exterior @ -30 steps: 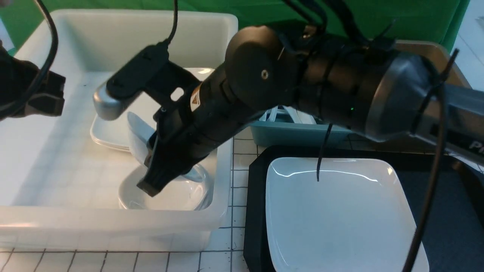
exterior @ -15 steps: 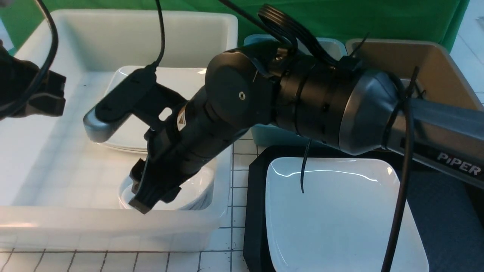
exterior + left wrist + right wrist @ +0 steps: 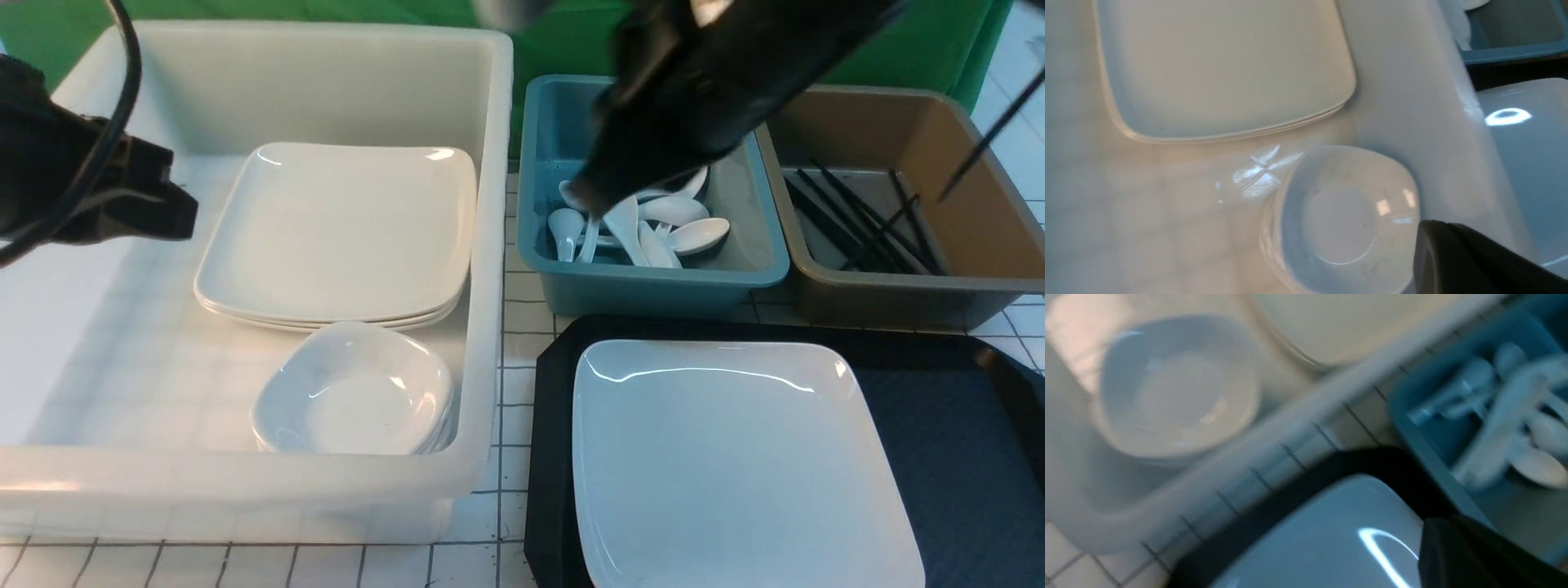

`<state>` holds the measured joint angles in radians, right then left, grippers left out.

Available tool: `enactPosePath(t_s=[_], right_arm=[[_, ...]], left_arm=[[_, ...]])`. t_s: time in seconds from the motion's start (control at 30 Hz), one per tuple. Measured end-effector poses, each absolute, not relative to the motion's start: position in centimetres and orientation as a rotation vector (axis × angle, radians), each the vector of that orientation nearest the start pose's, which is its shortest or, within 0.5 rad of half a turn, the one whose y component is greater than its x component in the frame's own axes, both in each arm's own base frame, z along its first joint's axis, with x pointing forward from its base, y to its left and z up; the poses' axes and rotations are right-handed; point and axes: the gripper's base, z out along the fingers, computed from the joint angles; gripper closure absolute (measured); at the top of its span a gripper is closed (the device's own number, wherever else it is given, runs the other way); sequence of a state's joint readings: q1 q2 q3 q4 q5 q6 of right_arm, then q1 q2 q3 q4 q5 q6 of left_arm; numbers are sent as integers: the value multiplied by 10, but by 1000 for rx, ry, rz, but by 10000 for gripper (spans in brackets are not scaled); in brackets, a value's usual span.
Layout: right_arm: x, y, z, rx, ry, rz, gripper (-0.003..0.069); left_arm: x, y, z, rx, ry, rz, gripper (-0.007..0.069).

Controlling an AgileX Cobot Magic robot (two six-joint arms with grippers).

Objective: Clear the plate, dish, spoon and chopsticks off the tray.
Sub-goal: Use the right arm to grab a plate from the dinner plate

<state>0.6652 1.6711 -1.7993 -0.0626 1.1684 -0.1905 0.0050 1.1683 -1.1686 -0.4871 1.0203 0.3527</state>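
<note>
While the closed right hand [image 3: 589,192] hovers above the blue bin [image 3: 653,286] of spoons [image 3: 700,235], the plate [image 3: 735,465] lies on the tray [image 3: 967,457].

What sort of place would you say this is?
Likely a lab mock-up of a dish-clearing station: green backdrop, gridded tabletop, and a white tub, blue bin and brown bin for sorting.

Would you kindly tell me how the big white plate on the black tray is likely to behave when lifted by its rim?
The plate looks rigid, so it should lift whole. Its glossy surface suggests a slippery grip. Wide and lying flat on the tray, it may tilt from an edge pinch.
</note>
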Motion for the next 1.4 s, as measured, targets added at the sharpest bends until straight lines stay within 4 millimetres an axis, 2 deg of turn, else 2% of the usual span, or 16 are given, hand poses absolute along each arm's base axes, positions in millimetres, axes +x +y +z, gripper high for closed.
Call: enactPosePath(t_s=[0.03,0.13,0.2,0.27,0.37,0.43,0.5,0.63,0.73,0.8,0.97,1.1,1.13,1.23,1.27,1.4], right_arm=[[289,209,401,-1023,2313,98,653],[309,137,389,-783,2483,28,660],[313,111,376,-692,2565,26,660],[316,75,341,-538,2721,100,659],[318,41,299,-362,2808,242,616],[319,28,274,-263,2810,351,552],[323,18,250,-203,2800,425,446],[332,15,213,-182,2836,495,284],[333,16,195,-188,2907,543,248],[331,16,193,-198,2928,560,248],[299,21,206,-289,3053,678,329],[262,20,214,-224,3039,614,349],[249,19,212,-168,3038,575,334],[230,18,205,-97,3026,526,288],[220,17,196,-41,3017,501,237],[212,16,179,67,2999,482,173]], left_arm=[[226,-38,378,290,2384,-471,626],[219,-69,378,463,2364,-533,626],[216,-81,379,524,2344,-543,626],[208,-103,379,640,2309,-553,626],[203,-116,378,696,2298,-514,626],[202,-117,377,711,2305,-471,626],[203,-116,376,700,2310,-428,625],[206,-111,375,671,2322,-361,625],[207,-109,375,665,2325,-335,625],[207,-109,375,666,2325,-329,625],[207,-108,375,660,2327,-321,625],[207,-108,375,645,2333,-325,625],[207,-108,375,644,2331,-325,625],[208,-108,376,640,2324,-325,625],[208,-108,376,640,2323,-325,625],[208,-108,376,638,2319,-326,625]])
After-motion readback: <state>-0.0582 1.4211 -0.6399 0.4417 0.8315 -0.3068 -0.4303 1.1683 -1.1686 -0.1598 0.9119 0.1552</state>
